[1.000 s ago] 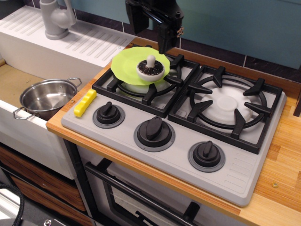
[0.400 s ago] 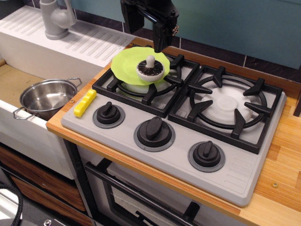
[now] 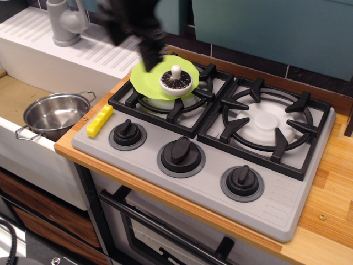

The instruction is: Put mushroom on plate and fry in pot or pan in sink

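One mushroom point(image 3: 176, 81) on one plate point(image 3: 149, 77) — one fry point(image 3: 100, 120), one pot point(image 3: 54, 115).

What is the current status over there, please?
End effector blurred, state unclear, over plate's back-left rim. Mushroom on plate. Fry on stove edge, pot in sink. Path unobstructed.

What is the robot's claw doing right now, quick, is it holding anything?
Gripper: too blurred to tell open or shut; nothing seen in it. The mushroom sits on the plate, the fry on the stove.
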`<action>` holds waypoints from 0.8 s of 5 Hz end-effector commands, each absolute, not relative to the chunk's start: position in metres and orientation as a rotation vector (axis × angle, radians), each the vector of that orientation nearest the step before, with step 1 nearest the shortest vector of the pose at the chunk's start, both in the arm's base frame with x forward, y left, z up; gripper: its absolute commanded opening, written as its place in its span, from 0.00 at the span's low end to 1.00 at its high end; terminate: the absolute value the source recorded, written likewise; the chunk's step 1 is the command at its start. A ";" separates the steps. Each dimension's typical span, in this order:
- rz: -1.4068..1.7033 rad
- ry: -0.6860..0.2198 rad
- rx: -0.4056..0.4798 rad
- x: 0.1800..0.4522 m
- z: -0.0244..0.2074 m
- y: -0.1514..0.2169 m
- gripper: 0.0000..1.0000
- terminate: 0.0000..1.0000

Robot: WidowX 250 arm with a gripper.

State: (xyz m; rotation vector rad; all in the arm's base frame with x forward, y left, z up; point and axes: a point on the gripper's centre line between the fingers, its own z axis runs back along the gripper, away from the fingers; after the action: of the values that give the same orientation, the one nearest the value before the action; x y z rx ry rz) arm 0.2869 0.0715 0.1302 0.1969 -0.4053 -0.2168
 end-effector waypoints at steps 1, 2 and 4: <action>-0.161 -0.544 0.342 0.281 0.145 0.090 1.00 0.00; -0.076 -0.536 0.329 0.273 0.136 0.103 1.00 0.00; 0.088 -0.474 0.217 0.255 0.098 0.119 1.00 0.00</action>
State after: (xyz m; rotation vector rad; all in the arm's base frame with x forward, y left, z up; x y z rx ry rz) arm 0.2496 0.1196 0.0880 0.1954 -0.4456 0.0931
